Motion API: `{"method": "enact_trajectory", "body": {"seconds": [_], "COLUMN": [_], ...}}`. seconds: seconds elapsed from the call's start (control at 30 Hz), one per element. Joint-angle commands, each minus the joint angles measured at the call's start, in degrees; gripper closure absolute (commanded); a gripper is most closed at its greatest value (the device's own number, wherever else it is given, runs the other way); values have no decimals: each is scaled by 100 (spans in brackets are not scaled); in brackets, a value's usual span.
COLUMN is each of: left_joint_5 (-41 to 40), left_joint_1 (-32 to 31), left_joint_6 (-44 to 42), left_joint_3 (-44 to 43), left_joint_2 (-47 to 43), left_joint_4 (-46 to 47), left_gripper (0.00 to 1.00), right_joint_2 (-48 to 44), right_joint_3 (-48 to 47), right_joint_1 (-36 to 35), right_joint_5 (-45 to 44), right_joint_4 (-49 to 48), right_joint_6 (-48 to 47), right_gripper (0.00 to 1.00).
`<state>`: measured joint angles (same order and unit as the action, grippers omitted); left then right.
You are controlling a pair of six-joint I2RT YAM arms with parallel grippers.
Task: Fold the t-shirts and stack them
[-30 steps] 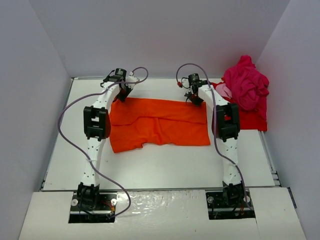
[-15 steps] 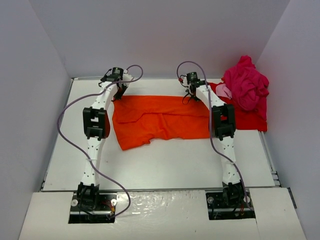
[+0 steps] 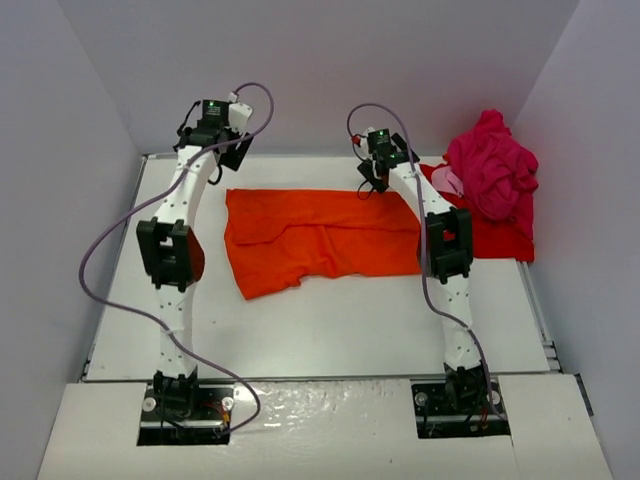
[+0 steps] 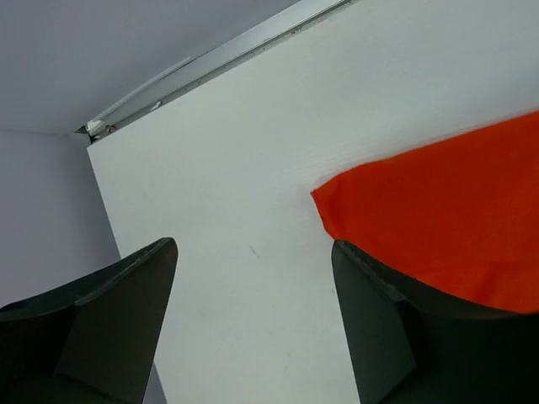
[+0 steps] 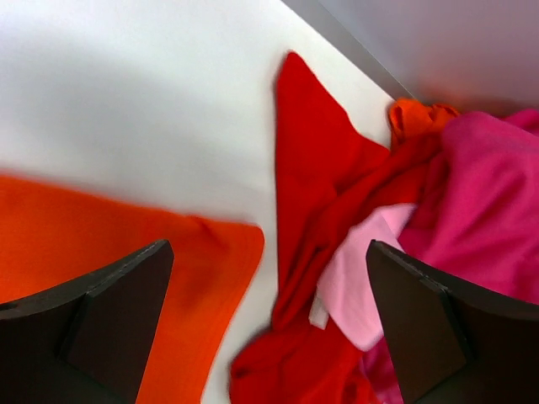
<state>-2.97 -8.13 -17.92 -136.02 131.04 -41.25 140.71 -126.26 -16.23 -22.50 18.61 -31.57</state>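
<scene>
The white counter fills the floor of the enclosure, and on its far half the orange-red t-shirt lies spread out flat, its long side running left to right, with soft wrinkles through the middle and a ragged near edge that dips lowest at the left. At the far right corner sits the red t-shirt, lying mostly flat against the counter, and heaped on top of it is the magenta-pink t-shirt, bunched up and leaning toward the right wall, with a pale pink patch showing at its left side. The left arm stretches up the left side of the counter and the right arm reaches along the right edge of the orange-red shirt. The left pincer hangs released above bare counter just off the shirt's far left corner, nothing between its fingers; that corner shows beside its right finger in the left wrist view. The right pincer is also spread wide and grasps nothing, hovering over the shirt's far right corner, with a strip of white counter separating that corner from the red shirt. A purple cable loops off each arm.
</scene>
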Motion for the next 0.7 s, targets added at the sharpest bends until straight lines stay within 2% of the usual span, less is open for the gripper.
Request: {"method": "enact_trajectory", "body": {"seconds": [0.0,0.07,0.17,0.3,0.43,0.67], "left_joint_5": [857,1209,1143,602,457,185], "left_joint_1": [-188,-316,-764,-1428,-1935,-2716], "left_joint_6": [-556,-1199,-1881,-2450,-2523,-2593], "left_joint_3": [1407,2838,4730,6344,7099,7736], "left_joint_2": [-1914,-2582,-3926,-4644,-4933,-4940], "left_joint_4": [187,515,934,913,784,951], "left_gripper": [31,34,42,46,52,52], "right_joint_2": [-1547,-1925,-2396,-2884,-3398,-3962], "right_joint_3": [730,1194,1877,2392,2957,3781], "right_joint_1": [-10,68,468,978,1209,1227], "right_joint_5": [-353,-329,-121,54,128,150], "right_joint_4": [-319,-342,-358,-356,-349,-358], "right_joint_6": [28,91,218,436,578,582], "right_gripper": [6,10,17,15,15,13]}}
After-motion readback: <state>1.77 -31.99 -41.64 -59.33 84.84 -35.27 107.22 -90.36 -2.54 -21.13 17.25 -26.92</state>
